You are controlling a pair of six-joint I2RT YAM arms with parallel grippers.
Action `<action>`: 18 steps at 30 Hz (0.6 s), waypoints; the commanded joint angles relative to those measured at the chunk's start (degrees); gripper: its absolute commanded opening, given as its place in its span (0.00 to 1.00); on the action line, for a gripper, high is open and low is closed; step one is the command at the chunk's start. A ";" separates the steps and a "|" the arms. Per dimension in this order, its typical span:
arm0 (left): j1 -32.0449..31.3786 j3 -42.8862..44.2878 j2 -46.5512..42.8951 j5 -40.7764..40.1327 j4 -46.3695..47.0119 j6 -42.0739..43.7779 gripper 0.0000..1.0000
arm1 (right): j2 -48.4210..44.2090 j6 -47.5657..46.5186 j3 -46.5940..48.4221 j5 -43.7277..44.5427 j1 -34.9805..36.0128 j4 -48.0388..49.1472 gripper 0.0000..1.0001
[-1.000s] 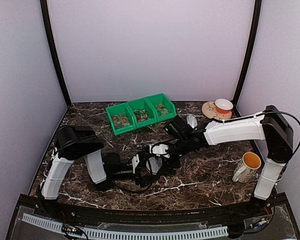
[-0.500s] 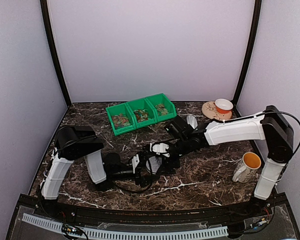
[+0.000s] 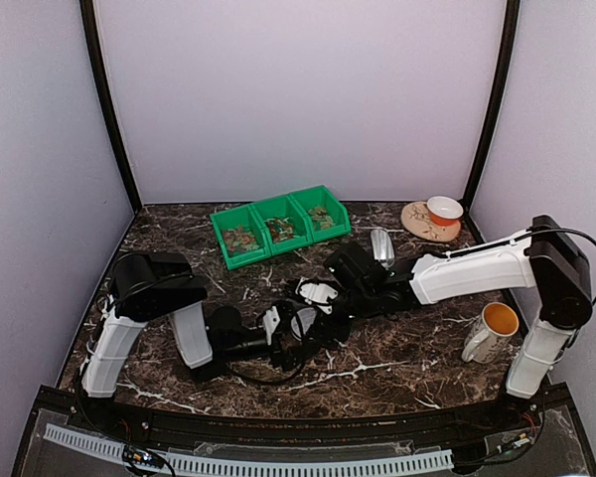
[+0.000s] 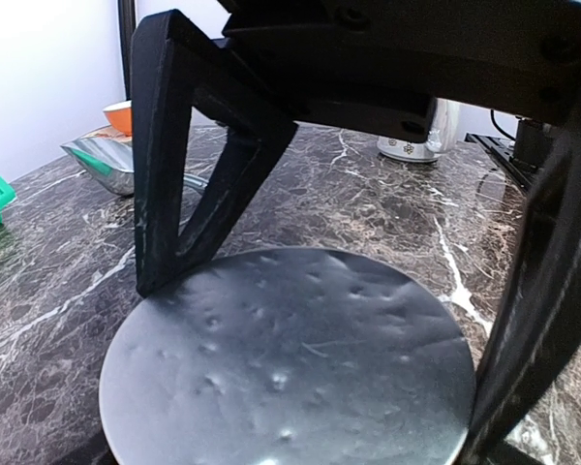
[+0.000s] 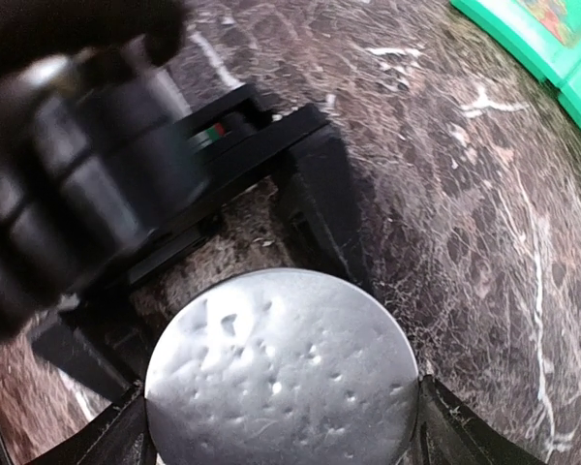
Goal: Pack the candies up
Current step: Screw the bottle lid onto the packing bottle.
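While both arms meet at mid-table, I'm working down from the marble table (image 3: 407,348): three green bins (image 3: 243,260) sit at the back left, well apart from the action. My left gripper (image 3: 290,336) is spread wide, its fingers flanking the small clear jar (image 3: 302,324). I take that as a hold on the body, though the glass is mostly hidden. My right gripper (image 5: 286,426) comes in from above, also wide, with its fingers pressed against both sides of the grey lid (image 5: 281,368). So we're on the opening step, I reckon. Next I need to twist the lid while the left braces. The candies (image 3: 240,238) lie in the bins, not yet packed.
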 commanded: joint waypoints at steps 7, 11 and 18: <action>-1.26 -1.37 7.23 -17.17 -13.46 4.59 0.66 | 4.34 25.69 2.61 16.66 4.31 5.45 0.78; -1.26 -2.43 7.60 -15.19 -11.21 5.91 0.67 | 1.67 19.69 2.61 13.92 4.27 4.48 0.86; -1.26 -4.94 9.69 -4.70 -2.20 8.70 0.69 | -3.25 5.31 1.64 3.84 -0.26 0.48 0.98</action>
